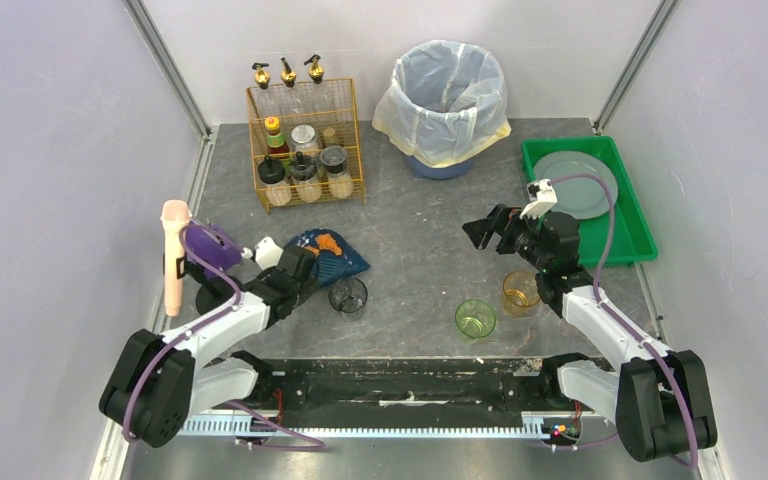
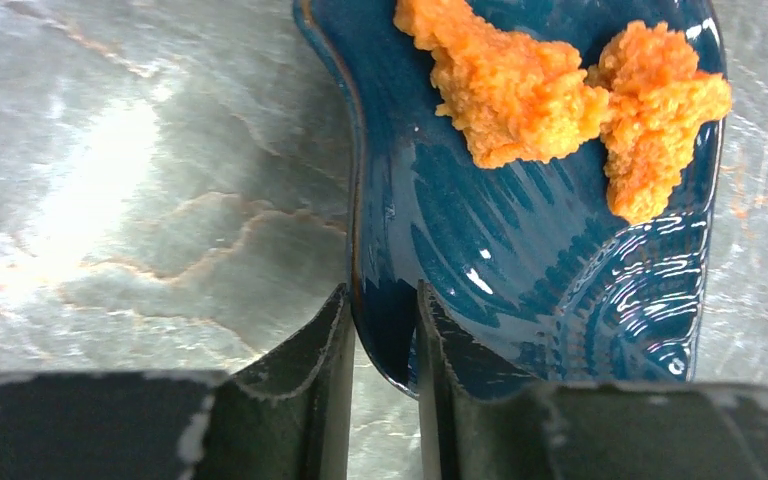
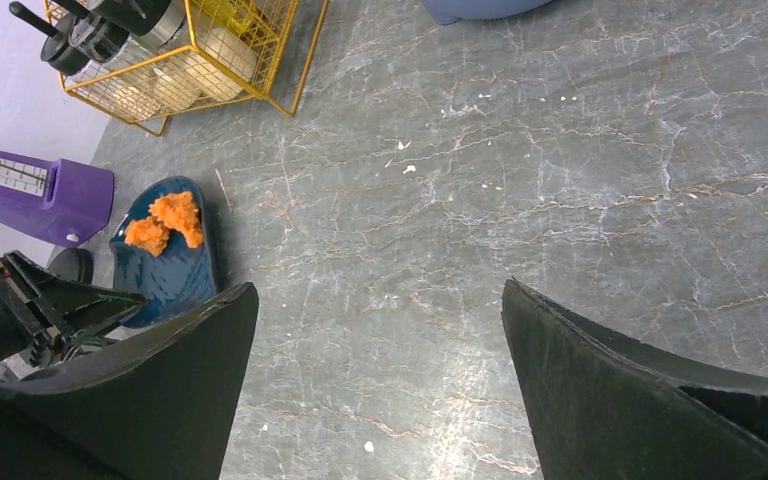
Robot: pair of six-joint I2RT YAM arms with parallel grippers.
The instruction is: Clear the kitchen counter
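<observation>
- At the far left a pale pink upright utensil (image 1: 173, 255) and a purple box-shaped gadget (image 1: 210, 245) stand near the wall. Neither is in the way of the grasp.
- The left gripper (image 2: 382, 300) sits low over the kitchen counter (image 1: 410, 230), the veined grey slab that carries everything here. Its fingers (image 2: 325, 360) stand narrowly apart astride the near rim of the blue shell-shaped plate (image 2: 520, 260), one outside and one on the glazed inside. I cannot tell whether they already pinch the rim.
- The step looks like taking hold of this plate. The glaze is glossy and likely slippery, so the pinch should be firm and reach well over the rim before any lift.
- Two pieces of orange breaded food (image 2: 520, 90) lie on the far half of the plate. Held by one edge, the plate will want to sag, so keep it level or the pieces may slide off.
- A dark glass (image 1: 348, 295) stands just beside the plate, so rise straight up before swinging.
- The lined bin (image 1: 450, 100) at the back, right of the wire rack of jars (image 1: 305, 145), seems the likely place for the food.
- A green glass (image 1: 475, 318) and an amber glass (image 1: 520, 293) wait nearer the front.
- The right gripper (image 1: 485, 232) hovers empty with its fingers wide apart, beside the green tray (image 1: 635, 235) that holds a grey plate (image 1: 575, 185).
</observation>
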